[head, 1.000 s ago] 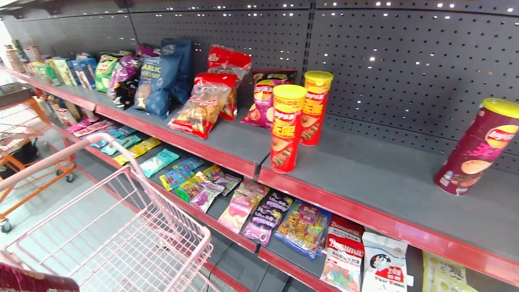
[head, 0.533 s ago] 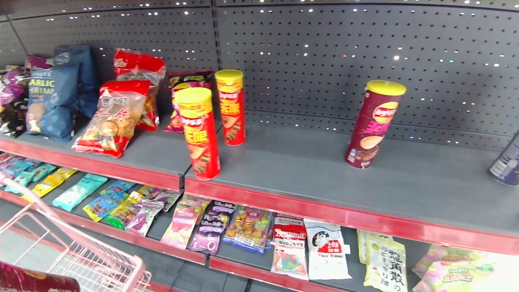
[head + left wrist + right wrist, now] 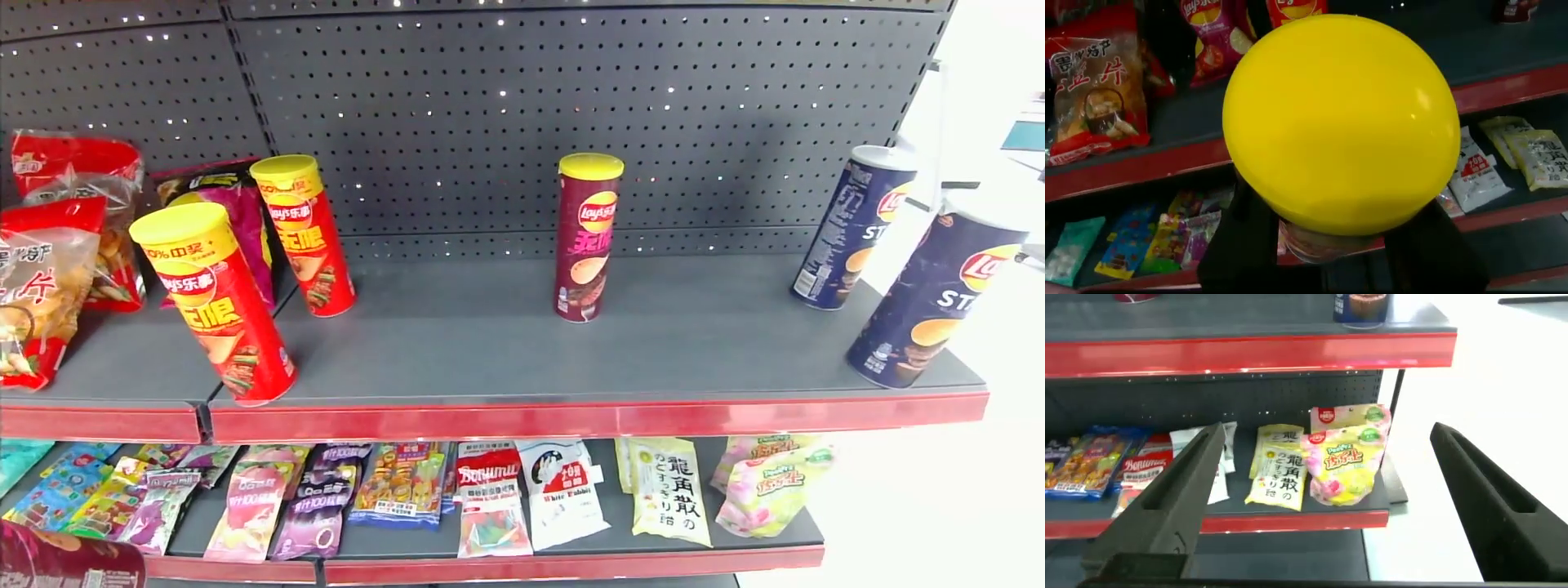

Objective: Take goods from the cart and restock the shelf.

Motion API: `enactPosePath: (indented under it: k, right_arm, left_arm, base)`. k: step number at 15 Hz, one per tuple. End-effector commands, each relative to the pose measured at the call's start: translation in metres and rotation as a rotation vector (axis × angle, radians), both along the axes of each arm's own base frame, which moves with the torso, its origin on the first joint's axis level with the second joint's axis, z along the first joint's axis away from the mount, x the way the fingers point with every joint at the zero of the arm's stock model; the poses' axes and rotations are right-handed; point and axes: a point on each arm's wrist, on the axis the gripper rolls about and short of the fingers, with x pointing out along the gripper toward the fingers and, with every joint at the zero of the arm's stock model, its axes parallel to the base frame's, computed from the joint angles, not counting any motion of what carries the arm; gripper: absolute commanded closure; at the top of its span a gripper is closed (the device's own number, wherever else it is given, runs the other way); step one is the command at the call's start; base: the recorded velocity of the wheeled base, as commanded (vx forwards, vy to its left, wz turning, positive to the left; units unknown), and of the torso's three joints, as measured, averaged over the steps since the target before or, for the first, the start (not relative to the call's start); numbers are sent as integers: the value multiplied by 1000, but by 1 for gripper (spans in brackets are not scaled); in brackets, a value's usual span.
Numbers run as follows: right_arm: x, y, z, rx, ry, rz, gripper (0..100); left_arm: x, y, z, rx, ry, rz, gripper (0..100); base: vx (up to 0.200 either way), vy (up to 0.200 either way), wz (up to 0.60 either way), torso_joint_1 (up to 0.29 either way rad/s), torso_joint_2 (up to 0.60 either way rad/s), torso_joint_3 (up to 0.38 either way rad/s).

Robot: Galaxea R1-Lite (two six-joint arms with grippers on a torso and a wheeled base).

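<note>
Where the head view looks across the aisle, a grey shelf (image 3: 490,351) with a red front edge runs from side to side, backed by a dark pegboard (image 3: 571,98). On its top board stand two blue cans (image 3: 853,229) at the right end, one behind the other. A lone maroon can (image 3: 588,237) stands upright near the middle, well apart from them. Two red cans (image 3: 216,306) stand at the left, the nearer one just behind the front edge. Beside these, farther left, lean red snack bags (image 3: 41,286). The lower shelf (image 3: 571,559) carries a row of flat sweet packets (image 3: 490,506) lying side by side.

The left gripper (image 3: 1331,253) has its dark fingers (image 3: 1241,245) closed on a held can (image 3: 1341,122). One finger is pressed to each side of the tube, below its round yellow lid. The lid faces the wrist camera and hides the fingertips. The can lies on its side in the grasp, out in front of the shelf edge, with the snack bags and the packets on the lower shelf behind it.

The right gripper (image 3: 1325,433) has its two fingers (image 3: 1167,506) spread wide with nothing between them. It sits level with the lower shelf, near that shelf's right end, and a yellow-green packet (image 3: 1343,461) shows through the gap.
</note>
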Motion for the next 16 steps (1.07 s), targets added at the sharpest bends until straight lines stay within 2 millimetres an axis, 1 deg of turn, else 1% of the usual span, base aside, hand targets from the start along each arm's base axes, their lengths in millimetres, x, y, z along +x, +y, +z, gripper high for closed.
enactPosePath:
  k: [1,2,5,9,13,14,15,16]
  right_arm:
    - [0,0,0,-1,1,0,0]
    - [0,0,0,-1,1,0,0]
    - [0,0,0,-1,1,0,0]
    - [0,0,1,-4,-1,0,0]
    - [0,1,1,-33,-4,32,0]
    - [-3,3,41,-31,-50,157,0]
    - [15,4,106,27,-30,192,0]
    - [28,5,146,54,-41,240,0]
  left_arm:
    - [0,0,-2,7,5,0,100]
    - [0,0,-3,9,6,0,100]
    - [-2,0,-2,9,-6,-3,100]
    - [-7,1,-3,6,-35,-6,100]
    - [-17,1,-12,26,-71,-11,100]
    - [-20,2,-16,27,-85,-12,100]
    - [-22,2,-17,26,-93,-17,100]
    - [-22,2,-19,26,-96,-29,100]
  base:
    - [0,0,0,0,0,0]
    - [0,0,0,0,0,0]
    - [200,0,0,-6,-6,2]
    - [0,0,0,0,0,0]
    - [0,0,0,0,0,0]
    - [0,0,0,0,0,0]
    - [0,0,0,0,0,0]
    - [0,0,0,0,0,0]
